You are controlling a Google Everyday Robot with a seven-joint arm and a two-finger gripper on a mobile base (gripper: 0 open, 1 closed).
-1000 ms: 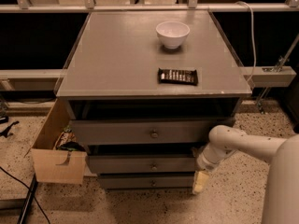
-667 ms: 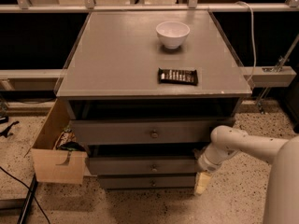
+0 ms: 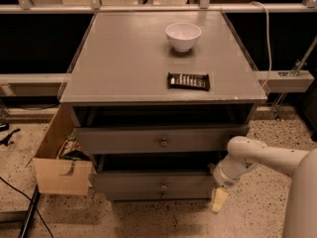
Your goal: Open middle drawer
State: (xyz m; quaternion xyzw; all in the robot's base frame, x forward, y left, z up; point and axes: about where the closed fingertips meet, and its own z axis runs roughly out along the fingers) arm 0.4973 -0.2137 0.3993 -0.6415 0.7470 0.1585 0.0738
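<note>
Gripper [image 3: 218, 203] just beside middle drawer [image 3: 143, 183]

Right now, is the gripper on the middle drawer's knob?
No, the gripper hangs at the right end of the middle drawer, away from its knob.

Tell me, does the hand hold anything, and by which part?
Nothing seems held; the hand hangs at the right end of the middle drawer, off its knob.

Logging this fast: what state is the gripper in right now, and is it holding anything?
Gripper: open; it sits low by the right end of the middle drawer, away from its knob.
</note>
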